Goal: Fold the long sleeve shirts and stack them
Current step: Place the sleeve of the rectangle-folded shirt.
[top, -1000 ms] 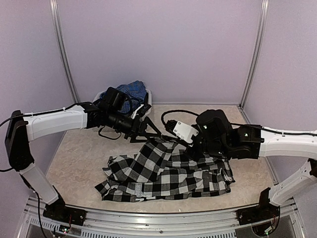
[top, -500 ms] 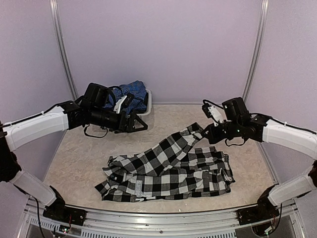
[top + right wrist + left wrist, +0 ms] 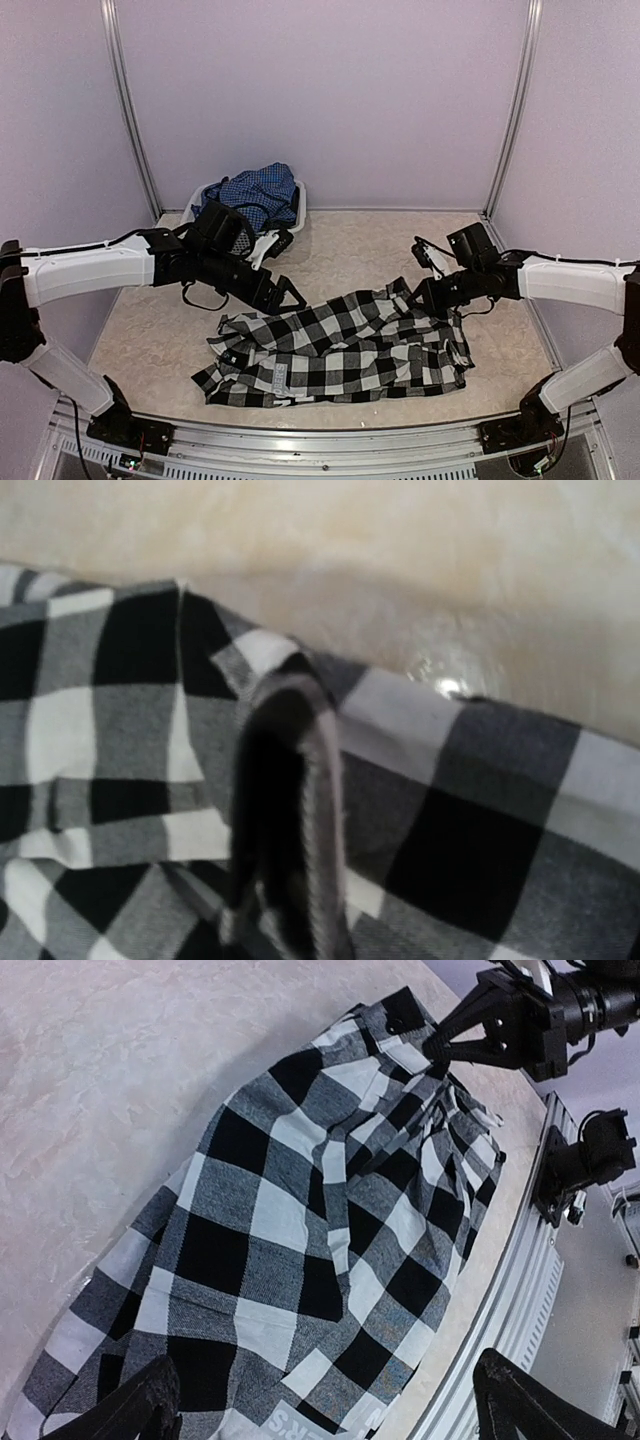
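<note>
The black-and-white checked shirt [image 3: 340, 350] lies crumpled across the table's front middle, with white block letters near its front edge [image 3: 290, 1422]. My right gripper [image 3: 420, 292] is low at the shirt's far right corner and shut on a sleeve end; the left wrist view shows its fingers meeting there [image 3: 440, 1045]. In the right wrist view a pinched fold of checked cloth [image 3: 285, 810] rises toward the camera. My left gripper [image 3: 283, 297] hovers wide open and empty over the shirt's far left part [image 3: 325, 1380]. The blue fine-checked shirt [image 3: 262, 190] is piled in the basket.
The white mesh basket [image 3: 299, 205] stands at the back left against the wall. Metal frame posts [image 3: 128, 110] rise at the back corners. An aluminium rail [image 3: 520, 1260] runs along the table's near edge.
My right gripper has lowered the raised sleeve toward the table. My left gripper has moved from beside the basket forward and right, over the checked shirt.
</note>
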`<action>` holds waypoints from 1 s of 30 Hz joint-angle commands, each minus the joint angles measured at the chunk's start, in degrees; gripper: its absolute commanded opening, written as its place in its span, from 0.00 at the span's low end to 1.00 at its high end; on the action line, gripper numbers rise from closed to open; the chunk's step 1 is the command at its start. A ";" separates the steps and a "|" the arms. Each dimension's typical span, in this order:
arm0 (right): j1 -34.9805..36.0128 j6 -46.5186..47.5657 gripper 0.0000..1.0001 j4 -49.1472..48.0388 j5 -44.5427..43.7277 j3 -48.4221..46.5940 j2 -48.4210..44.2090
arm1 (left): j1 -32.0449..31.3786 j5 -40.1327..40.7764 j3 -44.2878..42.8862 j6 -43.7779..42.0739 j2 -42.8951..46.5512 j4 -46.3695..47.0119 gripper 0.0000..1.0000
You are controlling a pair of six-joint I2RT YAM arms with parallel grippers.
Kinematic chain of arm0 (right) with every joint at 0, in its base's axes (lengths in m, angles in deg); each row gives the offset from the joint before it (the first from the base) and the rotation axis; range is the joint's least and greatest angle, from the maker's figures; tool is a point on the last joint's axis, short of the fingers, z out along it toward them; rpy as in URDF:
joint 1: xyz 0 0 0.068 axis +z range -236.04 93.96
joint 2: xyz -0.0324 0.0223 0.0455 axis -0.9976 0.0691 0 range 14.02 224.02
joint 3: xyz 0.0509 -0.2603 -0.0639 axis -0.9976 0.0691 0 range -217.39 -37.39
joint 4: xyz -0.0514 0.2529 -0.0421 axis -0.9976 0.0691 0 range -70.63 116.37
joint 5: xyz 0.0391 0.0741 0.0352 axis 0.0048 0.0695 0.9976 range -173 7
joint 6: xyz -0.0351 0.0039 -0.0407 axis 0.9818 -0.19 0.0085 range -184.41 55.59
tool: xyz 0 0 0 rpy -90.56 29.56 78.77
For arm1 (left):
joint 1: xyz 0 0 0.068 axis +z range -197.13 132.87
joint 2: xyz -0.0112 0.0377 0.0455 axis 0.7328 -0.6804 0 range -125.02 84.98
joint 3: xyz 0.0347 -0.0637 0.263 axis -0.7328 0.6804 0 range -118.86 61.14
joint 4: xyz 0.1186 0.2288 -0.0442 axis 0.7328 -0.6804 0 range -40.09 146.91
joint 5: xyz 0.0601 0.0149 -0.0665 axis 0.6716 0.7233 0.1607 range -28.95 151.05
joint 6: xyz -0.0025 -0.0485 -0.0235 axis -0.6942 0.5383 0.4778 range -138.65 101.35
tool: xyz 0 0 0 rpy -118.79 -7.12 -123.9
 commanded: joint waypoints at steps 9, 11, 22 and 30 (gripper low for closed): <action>-3.17 -2.20 0.00 -0.18 1.53 2.19 3.17 | -4.29 6.04 1.09 -3.08 -8.41 1.21 0.95; -3.63 -2.93 0.00 0.41 2.37 2.08 2.20 | -4.76 7.08 0.76 -3.52 -9.06 0.96 0.95; -4.44 -8.03 0.00 -0.82 13.83 1.20 -3.14 | -5.17 12.74 0.73 -7.14 -9.76 -0.95 0.95; -5.52 -9.45 0.00 0.59 17.88 1.68 -5.29 | -5.25 16.65 1.65 -9.53 -8.51 -0.99 0.95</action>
